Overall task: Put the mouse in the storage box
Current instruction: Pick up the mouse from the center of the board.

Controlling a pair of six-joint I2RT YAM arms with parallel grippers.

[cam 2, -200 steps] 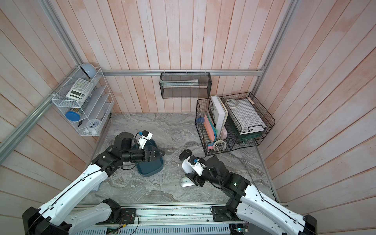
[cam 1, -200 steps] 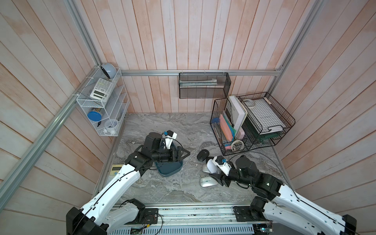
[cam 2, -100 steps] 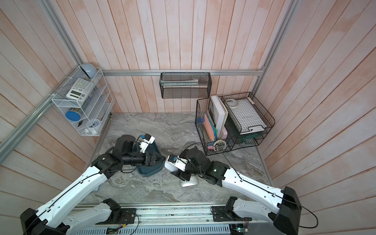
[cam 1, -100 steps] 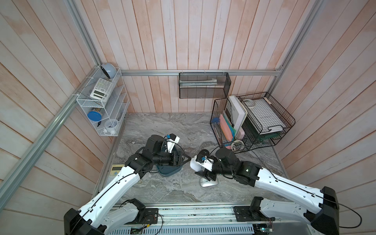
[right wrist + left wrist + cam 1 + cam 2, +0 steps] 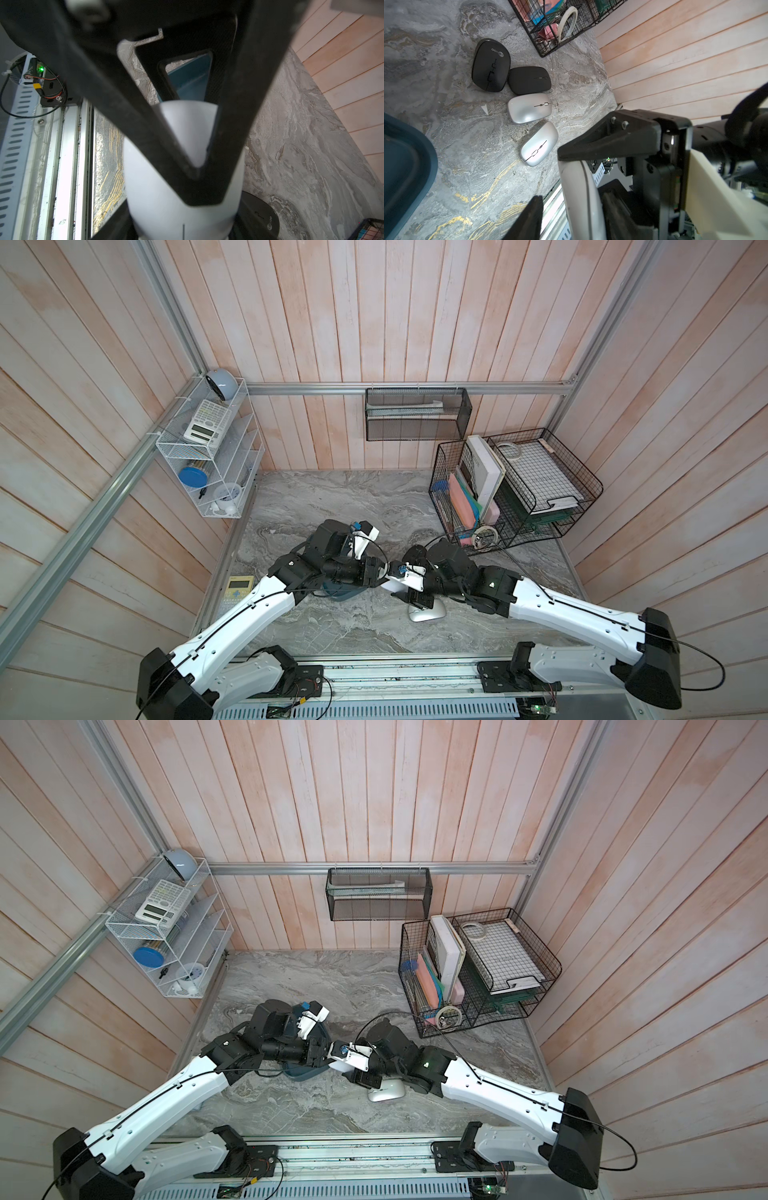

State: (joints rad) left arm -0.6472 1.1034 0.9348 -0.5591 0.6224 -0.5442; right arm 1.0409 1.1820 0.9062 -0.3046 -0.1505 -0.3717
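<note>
The right gripper (image 5: 180,227) is clamped on one end of the white mouse (image 5: 162,207), holding it in the air above the surface (image 5: 332,497). The left gripper (image 5: 381,572) meets it from 9 o'clock and straddles the mouse's other end with its jaws apart. In the left wrist view one finger (image 5: 529,220) stands clear of the mouse, and whether the opposite finger touches cannot be told. Just at 9 o'clock of the held mouse, under the left wrist, sits the teal storage box (image 5: 347,594); the arm hides most of its inside, so its contents cannot be told. At 5 o'clock a silver mouse (image 5: 426,614) lies on the surface. The left wrist view shows it close beside a second silver mouse (image 5: 529,108) and two black mice (image 5: 491,65). At 2 o'clock the black wire baskets (image 5: 438,489) hold an upright white book (image 5: 484,472), pink and green folders, a tape roll (image 5: 484,533) low in front and a gridded sheet in the tray. At 12 o'clock a mesh basket (image 5: 415,429) hangs on the wall with long white strips inside. At 10 o'clock the white wire rack (image 5: 174,448) carries a calculator (image 5: 207,424), a blue-lidded tin (image 5: 193,477) and a small clock.
</note>
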